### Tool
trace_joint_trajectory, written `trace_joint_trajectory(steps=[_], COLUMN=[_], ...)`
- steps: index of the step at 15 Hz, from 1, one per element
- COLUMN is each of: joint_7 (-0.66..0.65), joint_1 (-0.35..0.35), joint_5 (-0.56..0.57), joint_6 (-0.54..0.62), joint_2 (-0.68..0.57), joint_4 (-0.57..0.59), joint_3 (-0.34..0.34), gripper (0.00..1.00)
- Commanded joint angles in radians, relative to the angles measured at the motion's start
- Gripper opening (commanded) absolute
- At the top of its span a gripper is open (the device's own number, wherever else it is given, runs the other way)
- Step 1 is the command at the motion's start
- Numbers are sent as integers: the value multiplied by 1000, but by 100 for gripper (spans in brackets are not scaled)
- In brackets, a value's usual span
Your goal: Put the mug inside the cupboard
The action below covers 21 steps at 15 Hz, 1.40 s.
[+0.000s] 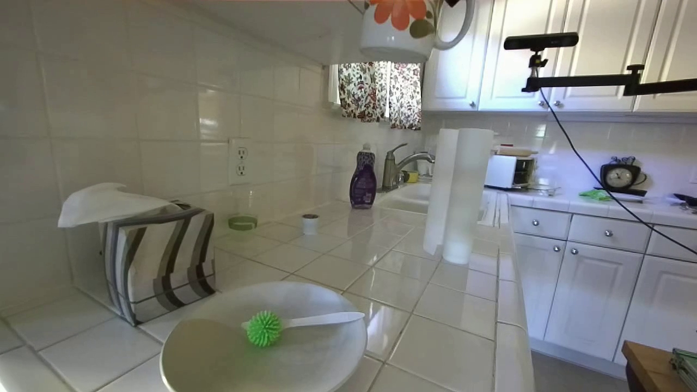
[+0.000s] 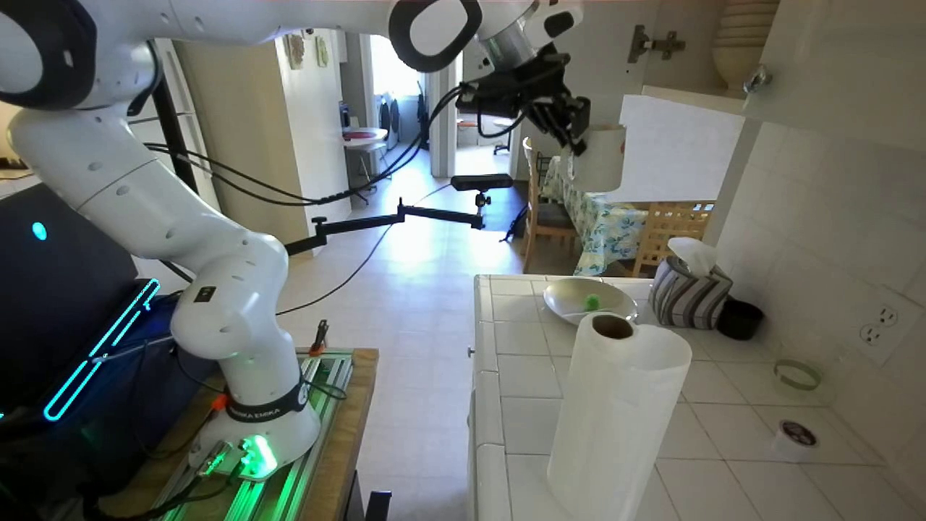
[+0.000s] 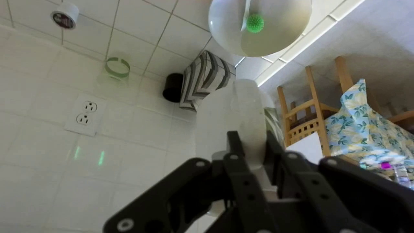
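Pinching the mug [image 2: 603, 161] by its handle [image 3: 247, 110], the claw [image 3: 250, 139] likely has the safest hold; ceramic should be stiff, slippery, fragile.

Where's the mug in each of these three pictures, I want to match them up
In an exterior view: the mug is at the top edge, right of centre, its upper part cut off.
In an exterior view: it is right of centre, in the upper half.
Wrist view: it is near the centre, held by the fingers.
Shared landmark: the tissue box, in both exterior views and the wrist view.
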State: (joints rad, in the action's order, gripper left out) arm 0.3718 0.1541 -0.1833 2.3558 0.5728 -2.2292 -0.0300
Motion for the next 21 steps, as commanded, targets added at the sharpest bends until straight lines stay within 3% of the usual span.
trace_joint_trajectory(steps=[1,7,15,16,21], joint_7=[-15,-57,-178,-139,-158], joint_1=[32,33,23,10,5], joint_5=[18,8,-26,-10,-11], joint_6=[-64,-147,-234,-195,-215], joint_2=[-35,-142,-393,-313,-383], joint_4=[146,368,737,598,693], joint_3=[17,2,-4,-14,-18], gripper=[5,5,5,20,20])
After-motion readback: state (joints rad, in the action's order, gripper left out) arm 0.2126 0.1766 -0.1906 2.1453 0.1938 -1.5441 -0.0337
